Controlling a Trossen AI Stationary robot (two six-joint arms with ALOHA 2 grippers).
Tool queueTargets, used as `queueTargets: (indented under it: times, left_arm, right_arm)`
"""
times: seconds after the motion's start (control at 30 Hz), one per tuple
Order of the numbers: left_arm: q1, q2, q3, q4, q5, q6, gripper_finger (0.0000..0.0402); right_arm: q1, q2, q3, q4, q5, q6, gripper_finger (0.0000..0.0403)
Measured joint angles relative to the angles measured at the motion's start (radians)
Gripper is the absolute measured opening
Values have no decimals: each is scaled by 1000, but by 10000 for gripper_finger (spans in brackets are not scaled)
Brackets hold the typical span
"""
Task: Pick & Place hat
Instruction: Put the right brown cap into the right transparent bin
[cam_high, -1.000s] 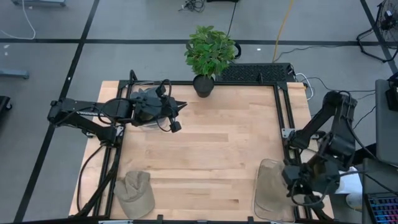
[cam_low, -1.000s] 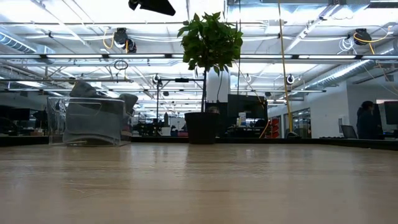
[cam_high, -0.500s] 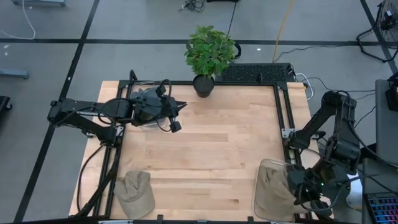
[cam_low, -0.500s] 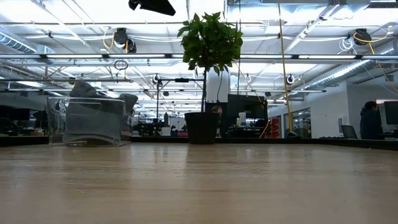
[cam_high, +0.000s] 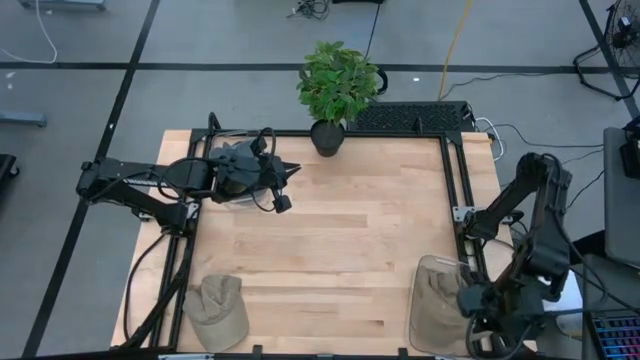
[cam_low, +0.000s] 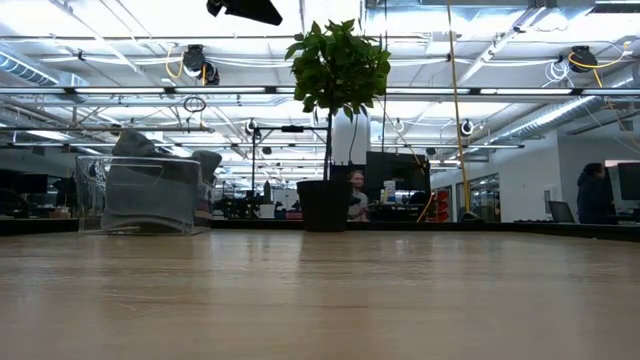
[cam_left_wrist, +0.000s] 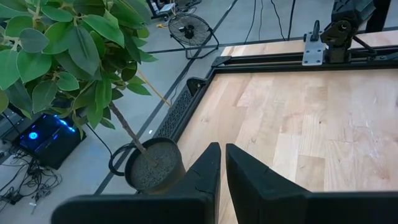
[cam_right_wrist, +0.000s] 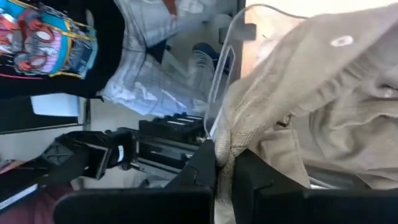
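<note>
A: While a fold of hat (cam_right_wrist: 298, 81) cloth is pinched between the fingers of the right hand (cam_right_wrist: 225, 163), what is held where?

B: The right hand (cam_high: 487, 303) is clamped on a tan hat (cam_high: 437, 300) inside the clear bin (cam_high: 420, 275) at the counter's near right corner. A second hat (cam_high: 218, 308) lies loose at the near left corner of the counter (cam_high: 330, 230).

A: And the left hand (cam_left_wrist: 222, 163)?

B: It is parked over the far left part of the counter, near the plant (cam_high: 338, 85), with its fingers together and nothing between them.

A: What could be lost from here?

B: Only a thin ridge of soft cloth appears to be gripped. If the hat is lifted quickly, the fold could be pulled out by the hat's own weight and the hat dropped back into the bin.

A: Anything else?

B: The brim could be caught on the bin's rim (cam_right_wrist: 227, 56), so the light bin might be dragged or tipped toward the counter's edge. A person's clothing is seen close beyond that edge in the right wrist view, so a wide swing there should be avoided.
</note>
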Motion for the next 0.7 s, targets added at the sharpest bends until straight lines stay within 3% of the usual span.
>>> queueTargets:
  times: [0.3,0.7]
  left_arm:
    - [0,0,0,0,0,0,33]
    - [0,0,0,0,0,0,33]
  right_arm:
    - [0,26,0,-89,13,-23,8]
    - [-3,26,-1,-187,172,-90,8]
